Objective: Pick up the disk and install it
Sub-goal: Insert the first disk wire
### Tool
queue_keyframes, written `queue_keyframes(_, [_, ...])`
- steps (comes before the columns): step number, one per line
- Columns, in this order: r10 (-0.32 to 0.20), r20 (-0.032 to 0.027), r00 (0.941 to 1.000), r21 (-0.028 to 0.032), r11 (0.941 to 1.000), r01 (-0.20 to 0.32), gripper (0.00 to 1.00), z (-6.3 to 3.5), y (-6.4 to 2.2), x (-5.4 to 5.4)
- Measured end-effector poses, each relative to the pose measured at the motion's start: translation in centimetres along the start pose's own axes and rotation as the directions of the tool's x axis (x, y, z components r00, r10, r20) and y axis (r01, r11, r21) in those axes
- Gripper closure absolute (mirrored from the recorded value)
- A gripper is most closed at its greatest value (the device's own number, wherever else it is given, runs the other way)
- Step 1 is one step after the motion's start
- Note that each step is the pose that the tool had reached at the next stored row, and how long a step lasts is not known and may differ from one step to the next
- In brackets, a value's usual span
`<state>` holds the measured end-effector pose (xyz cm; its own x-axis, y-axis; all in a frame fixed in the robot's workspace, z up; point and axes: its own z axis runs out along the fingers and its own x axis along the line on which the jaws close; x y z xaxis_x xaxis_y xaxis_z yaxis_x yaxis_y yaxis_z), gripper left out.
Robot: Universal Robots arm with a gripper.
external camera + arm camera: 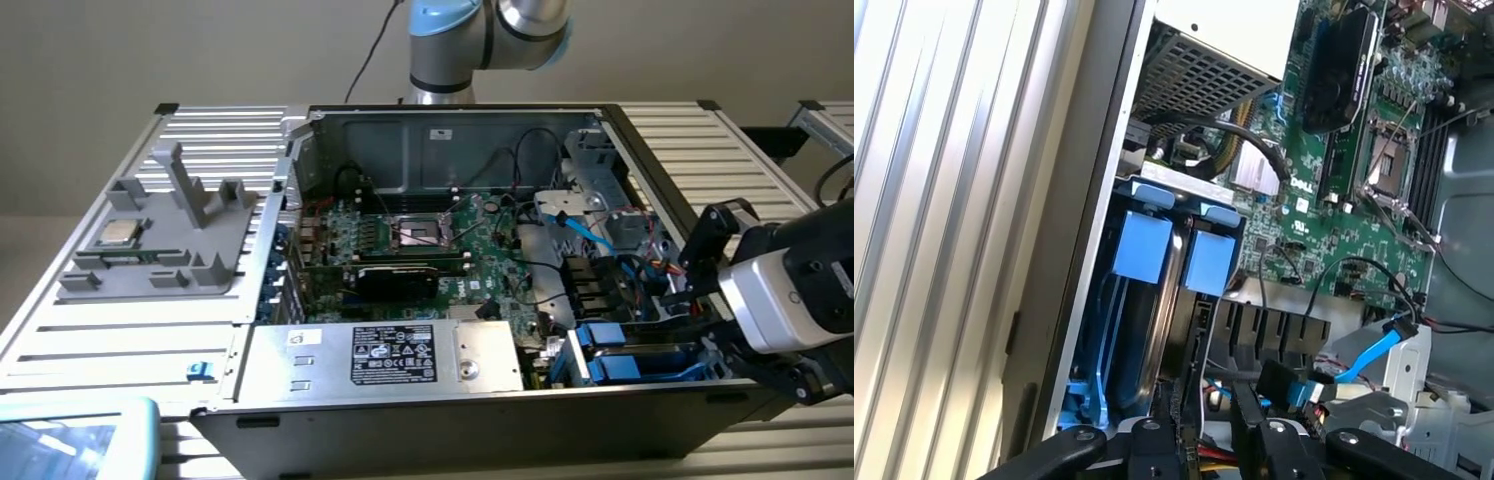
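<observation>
The disk [1144,248] stands on edge in the drive bay [641,350], at the near corner of the computer case [441,420] on the exterior view's right. It sits just inside the case's side wall. A second blue frame [1211,262] sits just beside it on the motherboard side. I take the wall-side unit as the task's, but the two look alike and I cannot be sure. Both blue end tabs are at about the same level, so the disk looks seated or nearly so.

The gripper [1204,445] hovers near that corner, pointing into the bay. Its jaws are apart with nothing between them but the wiring behind, and they touch neither frame.

To do this step well, I would line the jaws up with the bay's slot so the frame's long sides run parallel to the guides. Any contact should be made square on the end tab, never on the drive's face. A tilted push would likely jam the plastic rails. The fingers [1259,440] are close to a light blue cable [1374,350] and a bundle of loose wires [1204,400], so the approach should stay on the wall side of these. The motherboard [1354,200] lies well apart towards the case's middle and is not at risk.
</observation>
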<state>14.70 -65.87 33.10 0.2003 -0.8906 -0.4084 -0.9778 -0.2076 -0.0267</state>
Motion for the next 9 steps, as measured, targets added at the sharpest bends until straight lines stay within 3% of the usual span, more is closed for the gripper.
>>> queue_keyframes(5, [0.005,0.0085,1.0,-0.0097,0.9999,-0.005,0.66,0.0,0.0,0.0])
queue_keyframes(7, [0.005,0.0151,0.9999,-0.0108,0.9999,-0.005,0.66,0.0,0.0,0.01])
queue_keyframes(9, [0.006,0.0255,0.9997,-0.0111,0.9999,-0.005,0.66,-0.05,0.01,0.11])
